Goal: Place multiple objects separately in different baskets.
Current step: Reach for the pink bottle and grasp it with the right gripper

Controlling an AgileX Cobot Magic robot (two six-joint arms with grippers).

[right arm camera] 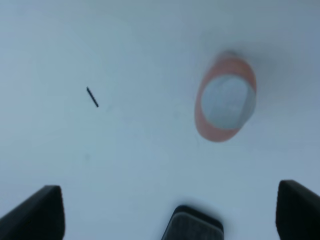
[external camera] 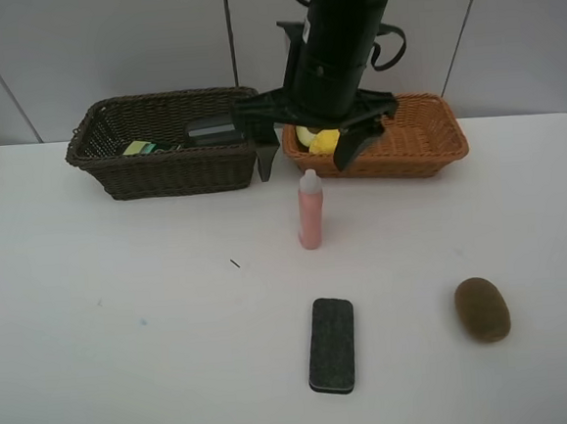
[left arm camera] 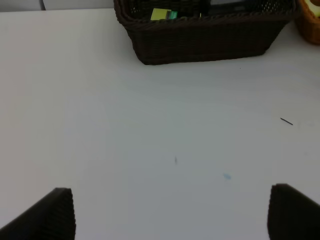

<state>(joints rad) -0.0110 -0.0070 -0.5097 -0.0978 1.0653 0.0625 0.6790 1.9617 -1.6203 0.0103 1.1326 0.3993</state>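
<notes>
Presently the right gripper (external camera: 310,154) hangs over the middle of the white worktop (external camera: 124,313), directly above the pink white-capped bottle (external camera: 310,210). Its jaws are spread wide and hold nothing. In the right wrist view the bottle (right arm camera: 226,100) is seen from above, blurred, and clear of both fingers of the right gripper (right arm camera: 170,197).

The bottle stands upright on the worktop, just in front of the gap between the two baskets. The black eraser block (external camera: 331,345) lies flat nearer the front edge, roughly in line with the bottle and apart from it. One end of the eraser block (right arm camera: 192,225) also shows in the right wrist view. The brown kiwi (external camera: 482,308) rests on the worktop to the right of the eraser block, well apart from it.

The dark brown basket (external camera: 165,143) sits at the rear left and the orange-tan basket (external camera: 405,139) beside it at the rear right. A yellow-green item (external camera: 139,147) and a dark item (external camera: 213,129) lie in the dark brown basket; what they are cannot be told. The yellow lemon (external camera: 322,140) shows in the orange-tan basket, partly hidden by the arm.

The left gripper (left arm camera: 170,215) appears only in its own wrist view. Its jaws are wide apart with bare worktop between them, some way short of the dark brown basket (left arm camera: 200,40). A small black mark (external camera: 236,264) lies on the worktop to the left of the bottle.
</notes>
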